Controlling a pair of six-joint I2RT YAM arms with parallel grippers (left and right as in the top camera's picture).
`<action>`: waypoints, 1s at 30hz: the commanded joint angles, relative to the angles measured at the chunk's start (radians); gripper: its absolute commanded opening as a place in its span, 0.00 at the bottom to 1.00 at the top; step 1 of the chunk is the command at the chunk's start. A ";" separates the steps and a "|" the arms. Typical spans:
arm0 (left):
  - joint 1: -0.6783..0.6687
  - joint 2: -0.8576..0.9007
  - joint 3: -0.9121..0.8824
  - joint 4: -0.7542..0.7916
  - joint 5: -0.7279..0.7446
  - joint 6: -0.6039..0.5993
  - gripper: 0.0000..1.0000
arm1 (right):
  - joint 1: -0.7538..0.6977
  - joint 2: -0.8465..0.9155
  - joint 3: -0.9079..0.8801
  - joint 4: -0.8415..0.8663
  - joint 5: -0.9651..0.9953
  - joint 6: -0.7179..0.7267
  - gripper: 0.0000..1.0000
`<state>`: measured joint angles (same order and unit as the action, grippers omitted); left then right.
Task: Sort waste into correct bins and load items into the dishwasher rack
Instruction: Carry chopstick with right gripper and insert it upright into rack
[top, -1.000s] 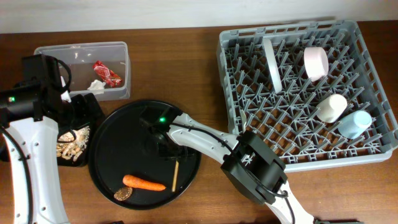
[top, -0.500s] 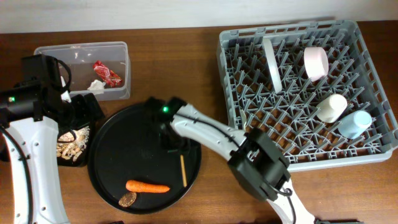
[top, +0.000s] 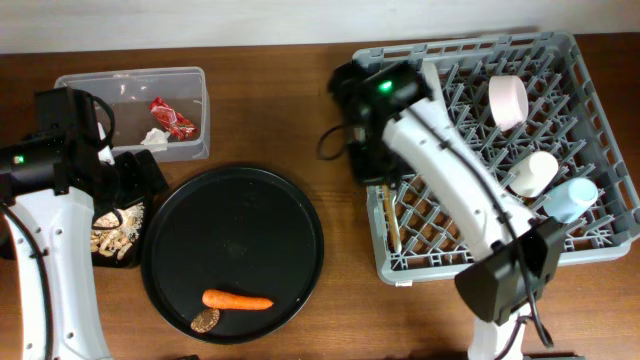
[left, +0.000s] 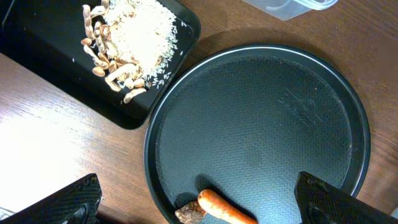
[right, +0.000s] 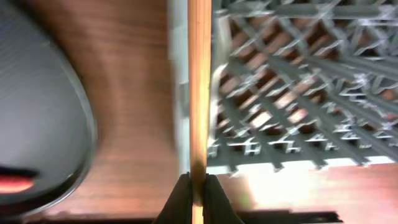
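Note:
My right gripper (top: 381, 181) (right: 198, 186) is shut on the thin wooden stick (top: 390, 218) (right: 199, 87), which hangs over the left edge of the grey dishwasher rack (top: 600, 90) (right: 298, 81). In the rack stand a white plate (top: 436, 100), a pinkish bowl (top: 508, 100), a white cup (top: 533, 172) and a light blue cup (top: 572, 197). An orange carrot (top: 237, 300) (left: 227, 211) and a brown disc (top: 206, 320) (left: 189, 214) lie on the round black tray (top: 235, 230). My left gripper (top: 132, 175) (left: 202, 202) hangs open above that tray's left edge.
The clear tub (top: 130, 80) at the back left holds a red wrapper (top: 172, 117) and a white paper bit (top: 154, 137). The shallow black tray (left: 37, 37) beside the round one holds beige crumbs (top: 115, 232) (left: 124, 37). Bare wooden table lies between round tray and rack.
My right gripper shut on the stick, lifted it off the round tray and carried it right to the rack's left edge. The left arm stayed still.

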<state>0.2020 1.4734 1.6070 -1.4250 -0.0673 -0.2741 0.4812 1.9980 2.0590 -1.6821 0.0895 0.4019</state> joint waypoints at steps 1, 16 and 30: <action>-0.003 -0.013 -0.003 -0.001 0.000 -0.010 0.99 | -0.078 -0.010 -0.012 0.003 -0.020 -0.128 0.04; -0.003 -0.013 -0.003 -0.005 0.000 -0.010 0.99 | -0.109 -0.010 -0.360 0.286 -0.080 -0.136 0.04; -0.003 -0.013 -0.003 -0.005 0.000 -0.010 0.99 | -0.133 -0.066 -0.341 0.287 -0.090 -0.135 0.42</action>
<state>0.2020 1.4734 1.6062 -1.4288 -0.0673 -0.2741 0.3729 1.9961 1.6997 -1.3857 0.0128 0.2619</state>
